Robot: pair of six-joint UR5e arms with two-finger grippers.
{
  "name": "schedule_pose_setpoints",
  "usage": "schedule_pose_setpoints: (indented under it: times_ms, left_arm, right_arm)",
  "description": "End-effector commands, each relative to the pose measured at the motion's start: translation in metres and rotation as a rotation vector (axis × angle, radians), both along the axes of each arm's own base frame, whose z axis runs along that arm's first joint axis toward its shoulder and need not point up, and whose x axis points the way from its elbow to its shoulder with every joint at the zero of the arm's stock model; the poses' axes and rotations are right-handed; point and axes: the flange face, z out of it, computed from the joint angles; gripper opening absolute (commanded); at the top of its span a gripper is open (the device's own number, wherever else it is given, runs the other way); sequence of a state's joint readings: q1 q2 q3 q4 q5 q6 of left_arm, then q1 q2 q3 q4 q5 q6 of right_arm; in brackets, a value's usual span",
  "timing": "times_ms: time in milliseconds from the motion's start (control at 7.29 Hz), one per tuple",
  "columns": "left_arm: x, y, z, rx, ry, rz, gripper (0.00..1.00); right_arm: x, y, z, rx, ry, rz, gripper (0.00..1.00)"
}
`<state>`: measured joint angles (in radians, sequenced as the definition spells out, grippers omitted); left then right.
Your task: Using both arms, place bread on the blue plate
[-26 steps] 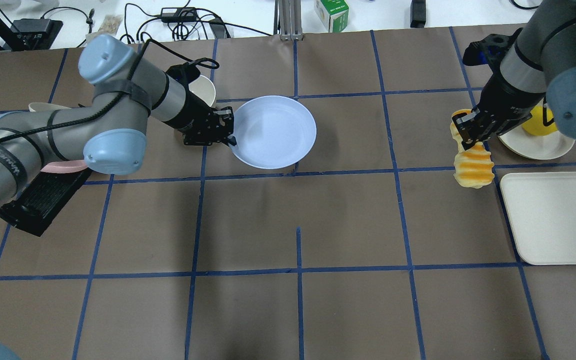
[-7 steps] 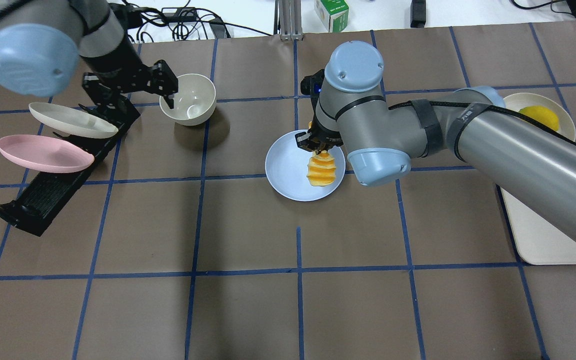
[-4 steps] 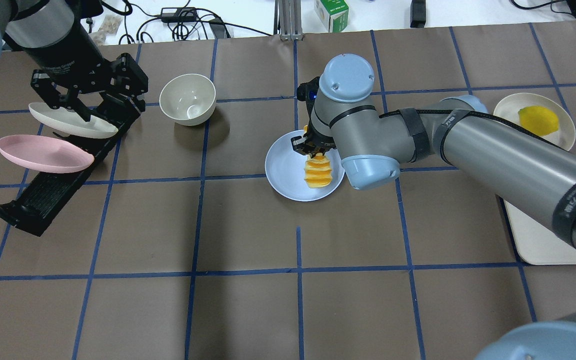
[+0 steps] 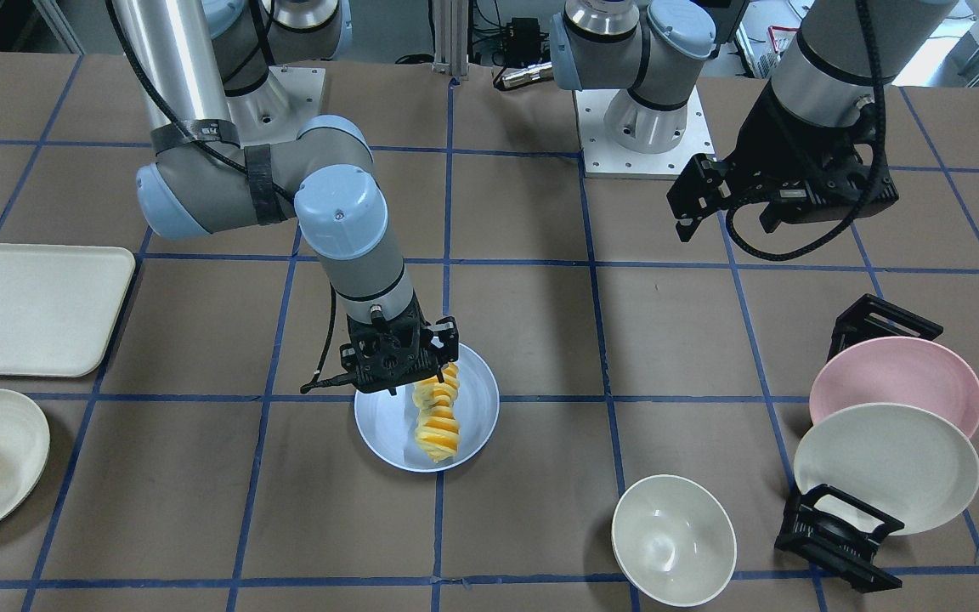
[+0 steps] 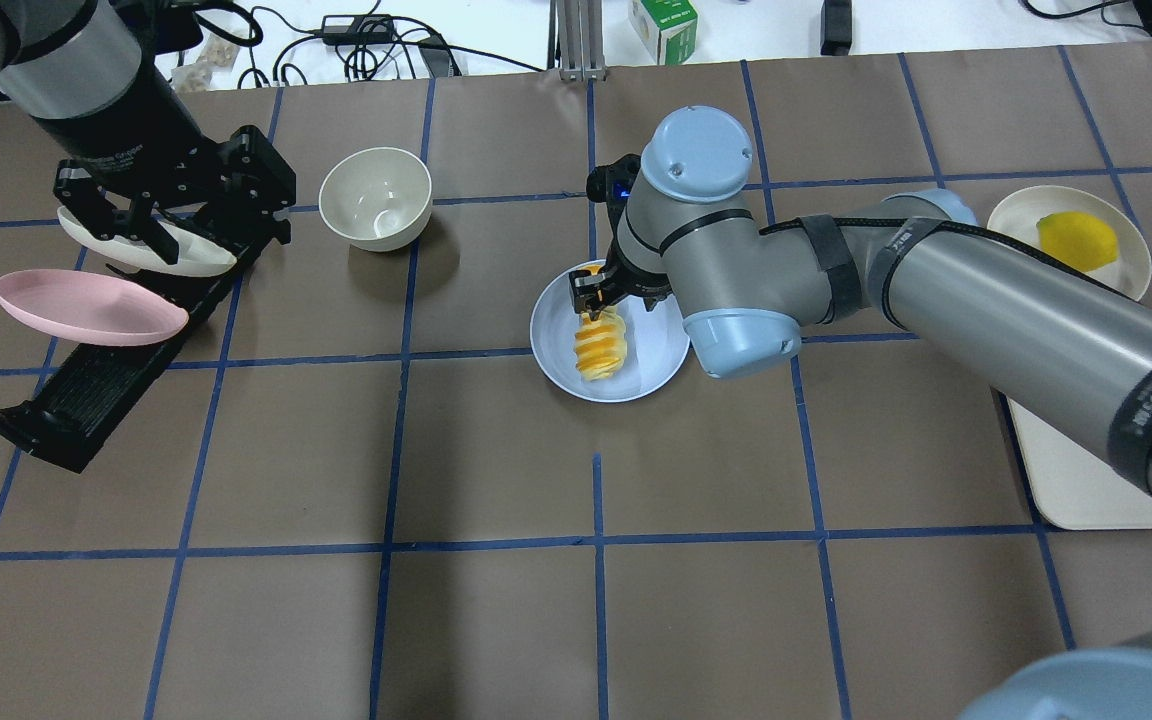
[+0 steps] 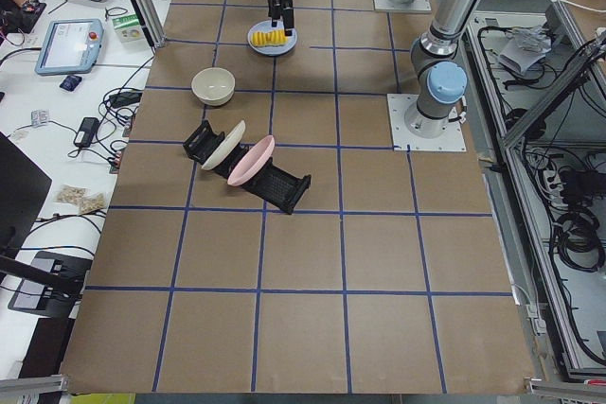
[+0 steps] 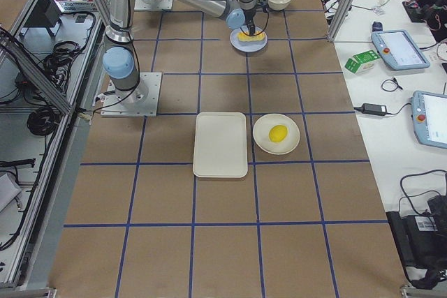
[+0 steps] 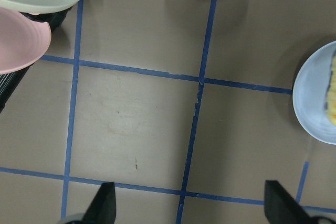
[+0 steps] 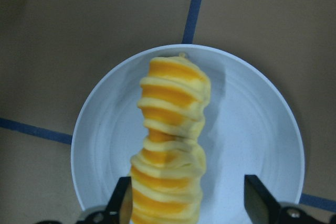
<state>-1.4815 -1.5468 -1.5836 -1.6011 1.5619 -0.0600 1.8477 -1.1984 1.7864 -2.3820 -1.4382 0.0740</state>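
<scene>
1. Bread (image 5: pixel 600 346): yellow-orange ridged loaf on the blue plate (image 5: pixel 658 345), just right of the overhead frame's centre. One end sits on the plate floor. The other end rises tilted toward the right pincer (image 4: pixel 398 372).
2. Right pincer: released and empty-handed. In the right wrist view the fingers (image 9: pixel 257 203) are spread wider than the loaf. There is a clear gap on the frame's right side. The finger at the frame's left is just beside the loaf; contact cannot be told.
3. Right arm reaches in from the overhead frame's right and hangs straight over the plate.
4. Left pincer (image 8: pixel 191 211): released, fingers wide apart with only bare tabletop (image 8: pixel 131 124) between them. It hovers at upper left of the overhead frame, above bare tabletop beside the rack, well apart from the blue plate.
5. Cream-white plate and pink plate (image 5: pixel 86 308) stand tilted in a black rack (image 5: pixel 76 400) at the overhead frame's left.
6. Cream bowl (image 5: pixel 376 198) sits upright between the rack and the blue plate.
7. Yellow round fruit (image 5: pixel 1076 240) lies on a small cream plate (image 5: pixel 1016 215) at upper right, with a cream tray (image 4: pixel 31 306) near it.
</scene>
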Motion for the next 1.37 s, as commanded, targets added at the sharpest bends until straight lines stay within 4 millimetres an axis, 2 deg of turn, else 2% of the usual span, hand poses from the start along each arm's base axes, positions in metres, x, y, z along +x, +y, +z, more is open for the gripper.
schedule_pose_setpoints:
  times_ms: [0,137,275,412,549,686,824,961,1235]
  left_arm:
    - [-0.001,0.013,-0.002,-0.002,-0.001,-0.010,1.00]
    - [-0.001,0.014,-0.001,-0.007,-0.002,-0.010,1.00]
    - [-0.002,0.015,0.000,-0.011,-0.001,-0.010,1.00]
    - [-0.001,0.015,0.001,-0.014,-0.002,-0.011,1.00]
    - [-0.001,0.015,0.000,-0.013,-0.002,-0.022,1.00]
    - [-0.001,0.014,0.000,-0.015,-0.001,-0.027,1.00]
    - [-0.001,0.014,0.000,-0.016,-0.001,-0.028,1.00]
    - [-0.001,0.012,-0.001,-0.015,-0.001,-0.030,1.00]
    - [-0.001,0.012,-0.001,-0.015,-0.001,-0.028,1.00]
  right_arm:
    - [-0.022,0.012,0.064,-0.073,0.019,0.080,1.00]
    - [-0.045,0.025,0.107,-0.068,0.024,0.062,1.00]
    - [-0.075,0.037,0.121,0.028,0.045,0.019,1.00]
    - [-0.114,0.042,0.138,0.115,0.094,-0.049,1.00]
    - [-0.147,0.039,0.147,0.155,0.179,-0.069,1.00]
    - [-0.153,0.044,0.155,0.192,0.231,-0.052,1.00]
    - [-0.149,0.052,0.174,0.202,0.220,-0.059,1.00]
    - [-0.145,0.046,0.203,0.182,0.220,-0.038,1.00]
    - [-0.137,0.014,0.237,0.157,0.217,-0.031,1.00]
